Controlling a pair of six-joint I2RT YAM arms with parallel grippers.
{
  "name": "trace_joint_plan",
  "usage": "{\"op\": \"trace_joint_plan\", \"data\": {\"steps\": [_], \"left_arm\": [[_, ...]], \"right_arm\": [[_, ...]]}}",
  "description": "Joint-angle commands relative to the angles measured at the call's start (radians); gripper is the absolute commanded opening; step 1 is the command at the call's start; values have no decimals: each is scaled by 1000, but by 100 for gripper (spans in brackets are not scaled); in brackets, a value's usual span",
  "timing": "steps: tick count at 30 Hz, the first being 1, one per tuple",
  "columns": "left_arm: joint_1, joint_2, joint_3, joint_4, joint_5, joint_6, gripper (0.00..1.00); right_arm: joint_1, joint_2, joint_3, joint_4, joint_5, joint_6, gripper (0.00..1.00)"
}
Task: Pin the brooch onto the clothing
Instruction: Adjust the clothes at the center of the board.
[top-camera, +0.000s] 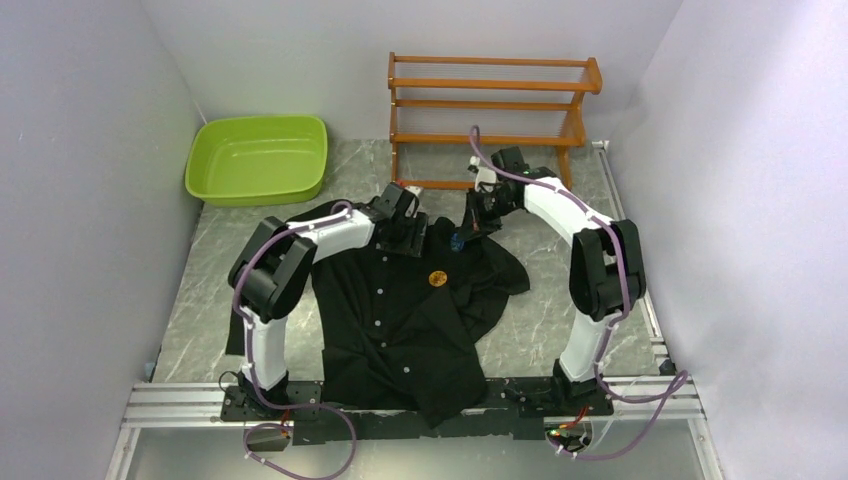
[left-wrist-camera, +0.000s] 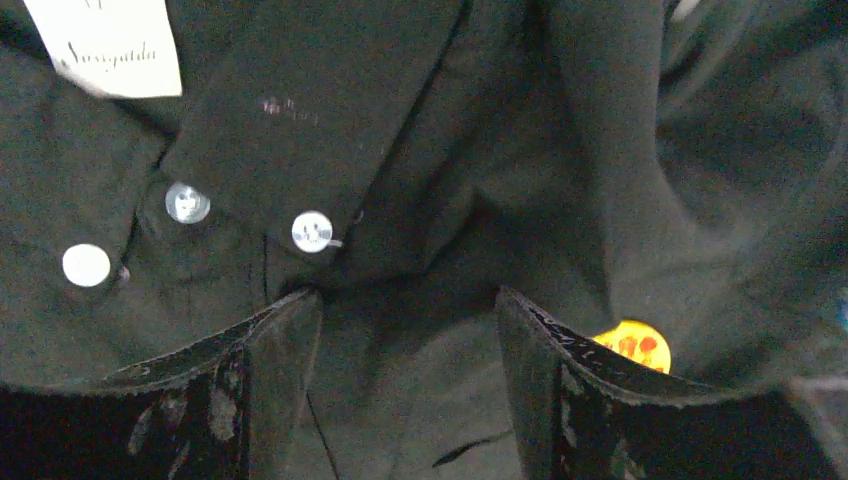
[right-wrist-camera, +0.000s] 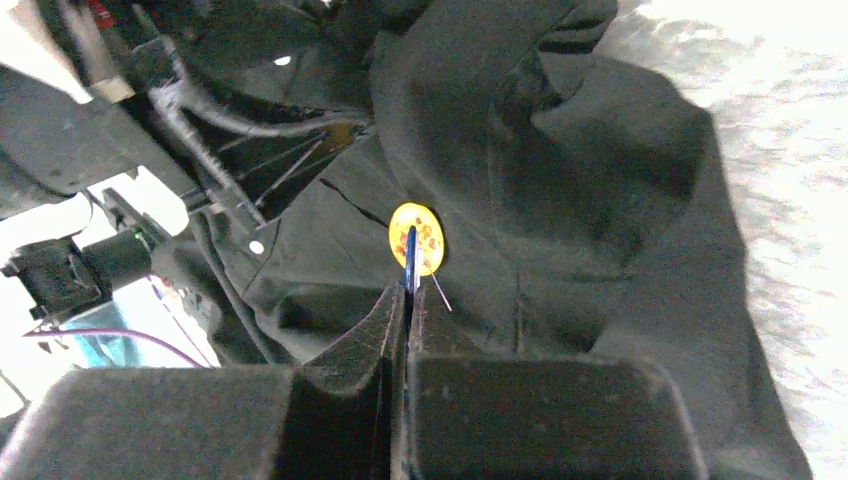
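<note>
The orange brooch (top-camera: 437, 277) lies flat on the rumpled black clothing (top-camera: 400, 330), a blue piece (right-wrist-camera: 410, 262) pinched in the right claw (right-wrist-camera: 405, 292).

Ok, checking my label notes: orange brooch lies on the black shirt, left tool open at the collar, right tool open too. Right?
No: the right tool is shut, pinching a thin blue piece, as the right wrist view shows. The orange brooch does lie on the black shirt, and the left tool is open at the collar.
</note>
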Motion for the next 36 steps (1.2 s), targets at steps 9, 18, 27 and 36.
{"op": "trace_joint_plan", "data": {"steps": [9, 18, 27, 36], "left_arm": [[73, 276, 279, -51, -48, 110, 35], [153, 310, 345, -64, 29, 149, 31], [139, -131, 48, 29, 92, 105, 72], [139, -433, -267, 81, 69, 23, 78]], "right_arm": [[-13, -61, 5, 45, -74, -35, 0], [64, 60, 124, -35, -108, -76, 0], [79, 310, 399, -162, -234, -90, 0], [128, 492, 564, -240, -277, -91, 0]]}}
